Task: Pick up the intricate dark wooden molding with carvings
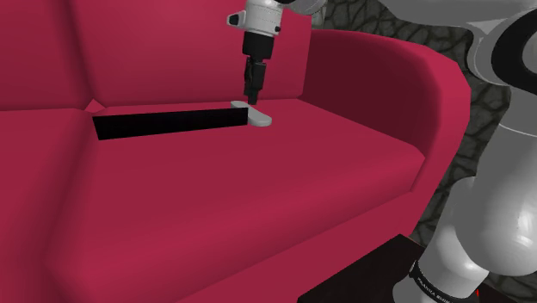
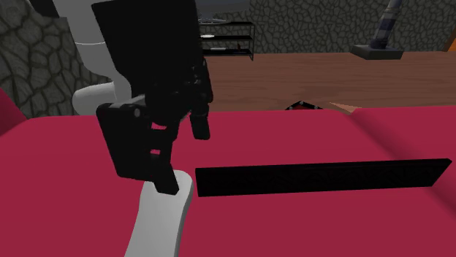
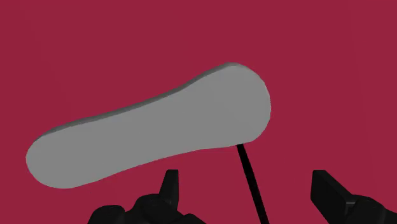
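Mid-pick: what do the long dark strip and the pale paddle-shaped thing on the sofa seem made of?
Dark strip: flat matte black, straight-edged, no grain visible, so wood cannot be confirmed. Paddle-shaped thing: plain smooth matte grey with rounded edges, no texture; material left open.

**Crowded at the strip's end, open seat in front**

The gripper (image 1: 252, 95) hangs fingers apart above the sofa seat (image 1: 258, 198). Right beneath it lies a flat grey paddle (image 1: 256, 114), just beside the end of the long black strip (image 1: 163, 123), so it's tight there. The backrest (image 1: 172, 52) rises close behind the strip. The armrest (image 1: 387, 86) walls off the shoulder view's right. In front of the strip there's bare cushion.
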